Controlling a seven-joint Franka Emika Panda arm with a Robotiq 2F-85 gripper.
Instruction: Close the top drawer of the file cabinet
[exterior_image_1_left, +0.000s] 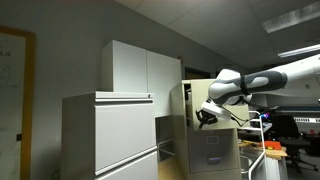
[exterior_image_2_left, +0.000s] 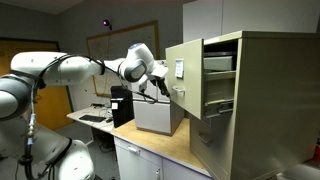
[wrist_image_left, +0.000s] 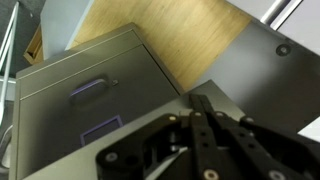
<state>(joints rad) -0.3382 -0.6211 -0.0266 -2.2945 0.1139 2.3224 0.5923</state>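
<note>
The file cabinet (exterior_image_2_left: 265, 100) is a beige-grey metal cabinet standing on a wooden counter; it also shows in an exterior view (exterior_image_1_left: 215, 145). Its top drawer (exterior_image_2_left: 184, 78) is pulled far out, and its flat front faces my arm. In the wrist view a closed drawer's front (wrist_image_left: 90, 100) fills the left side, with a small handle (wrist_image_left: 90, 88) and a label below it. My gripper (exterior_image_2_left: 161, 86) sits right in front of the top drawer front, also seen in an exterior view (exterior_image_1_left: 206, 113). In the wrist view the gripper (wrist_image_left: 197, 100) has its fingers pressed together and holds nothing.
A wide white cabinet (exterior_image_1_left: 110, 135) and a taller white cabinet (exterior_image_1_left: 140, 68) stand beside the file cabinet. A grey box (exterior_image_2_left: 158, 115) sits on the wooden counter (exterior_image_2_left: 165, 150) below my gripper. A desk with a keyboard (exterior_image_2_left: 120, 100) stands behind.
</note>
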